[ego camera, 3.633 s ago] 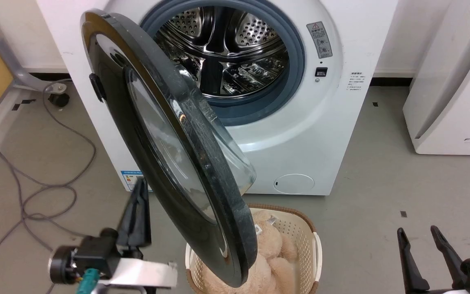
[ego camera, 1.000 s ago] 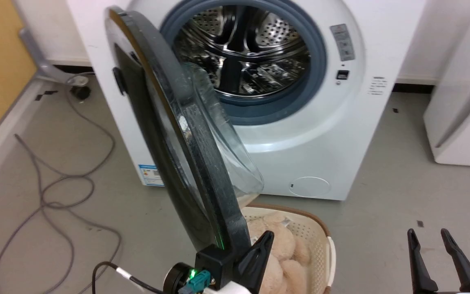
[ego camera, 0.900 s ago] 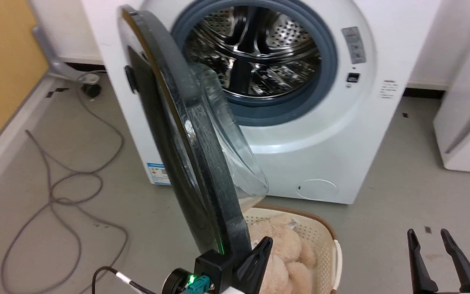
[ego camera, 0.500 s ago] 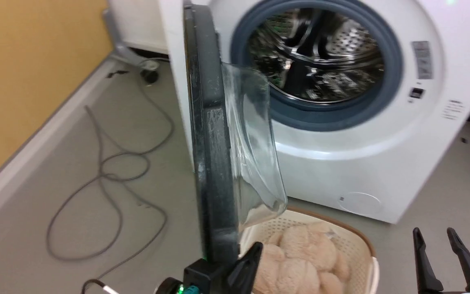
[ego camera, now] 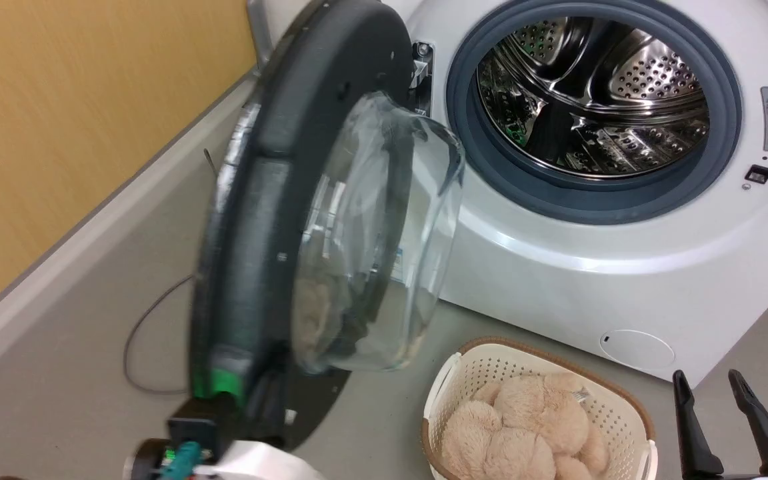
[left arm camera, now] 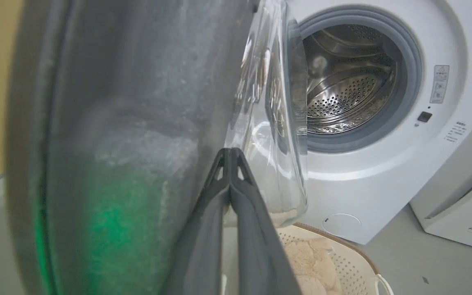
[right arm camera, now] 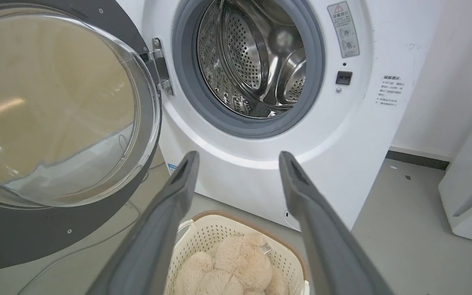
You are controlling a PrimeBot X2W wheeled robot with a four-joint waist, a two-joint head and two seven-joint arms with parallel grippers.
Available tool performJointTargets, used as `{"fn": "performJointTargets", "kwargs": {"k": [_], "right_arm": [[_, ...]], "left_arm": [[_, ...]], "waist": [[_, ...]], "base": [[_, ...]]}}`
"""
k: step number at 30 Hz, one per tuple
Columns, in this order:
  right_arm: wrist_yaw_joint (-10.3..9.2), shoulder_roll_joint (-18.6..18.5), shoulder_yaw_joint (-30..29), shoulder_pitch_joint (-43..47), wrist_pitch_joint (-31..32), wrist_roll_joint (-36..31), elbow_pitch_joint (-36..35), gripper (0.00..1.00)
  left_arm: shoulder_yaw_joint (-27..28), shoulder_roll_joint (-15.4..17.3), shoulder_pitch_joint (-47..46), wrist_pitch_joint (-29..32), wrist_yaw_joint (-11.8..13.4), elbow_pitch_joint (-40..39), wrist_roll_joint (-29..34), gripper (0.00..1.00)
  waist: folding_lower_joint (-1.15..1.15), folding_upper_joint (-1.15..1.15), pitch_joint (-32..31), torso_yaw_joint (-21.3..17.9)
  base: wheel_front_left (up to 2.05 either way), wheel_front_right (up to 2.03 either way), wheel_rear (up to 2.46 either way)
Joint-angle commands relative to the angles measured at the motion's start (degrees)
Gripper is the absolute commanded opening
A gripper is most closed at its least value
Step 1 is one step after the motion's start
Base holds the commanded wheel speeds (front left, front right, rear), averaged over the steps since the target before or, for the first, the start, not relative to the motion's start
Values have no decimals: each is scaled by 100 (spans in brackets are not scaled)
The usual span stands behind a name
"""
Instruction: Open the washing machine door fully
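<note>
The washing machine door (ego camera: 271,200) stands swung out at the left centre of the head view, its matte inner face and glass bowl showing, hinged left of the drum of the washing machine (ego camera: 591,280). The left gripper (left arm camera: 230,152), fingers pressed together, lies against that inner face. The right gripper (ego camera: 707,377) is spread apart at the lower right. The grey floor (ego camera: 91,347) carries a cable (ego camera: 151,320) and a basket (ego camera: 464,373) of plush; a yellow wall (ego camera: 57,133) fills the upper left.
</note>
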Motion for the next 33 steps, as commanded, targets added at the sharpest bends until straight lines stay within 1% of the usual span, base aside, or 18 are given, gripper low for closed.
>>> {"fn": "performJointTargets", "kwargs": {"k": [1, 6, 10, 15, 20, 23, 29, 31, 33], "right_arm": [[5, 16, -4, 44, 7, 4, -24, 100], [5, 16, -35, 45, 14, 57, -3, 100], [5, 16, -21, 18, 1, 105, 44, 100], [5, 16, -5, -12, -18, 129, 92, 100], [5, 16, -14, -53, 6, 106, 75, 100], [5, 16, 2, -84, 26, 90, 48, 100], [5, 16, 37, -137, 38, 85, 25, 100], [5, 16, 42, -144, 35, 89, 26, 100], [5, 16, 55, -162, 29, 93, 35, 100]], "left_arm": [[109, 114, -74, -50, 54, 69, 12, 0], [655, 420, -201, -342, 131, 428, -84, 0], [1056, 699, -389, -556, 90, 864, -161, 0], [1464, 887, -651, -765, -83, 1509, -317, 0], [1915, 1017, -933, -851, -285, 2205, -411, 0], [2150, 1087, -1108, -858, -405, 2478, -292, 0], [2720, 1129, -1325, -861, -732, 2939, -101, 0], [2811, 1113, -1352, -861, -770, 2984, -61, 0], [3120, 1086, -1408, -861, -859, 3095, 54, 0]], "waist": [[0, 0, 11, -19], [0, 0, 55, -148], [0, 0, 80, -273], [0, 0, 118, -445], [0, 0, 198, -616], [0, 0, 250, -699], [0, 0, 330, -814], [0, 0, 341, -825], [0, 0, 369, -864]], "base": [[0, 0, 0], [0, 0, 0], [0, 0, 0], [0, 0, 0], [0, 0, 0], [0, 0, 0], [0, 0, 0], [0, 0, 0], [0, 0, 0]]}}
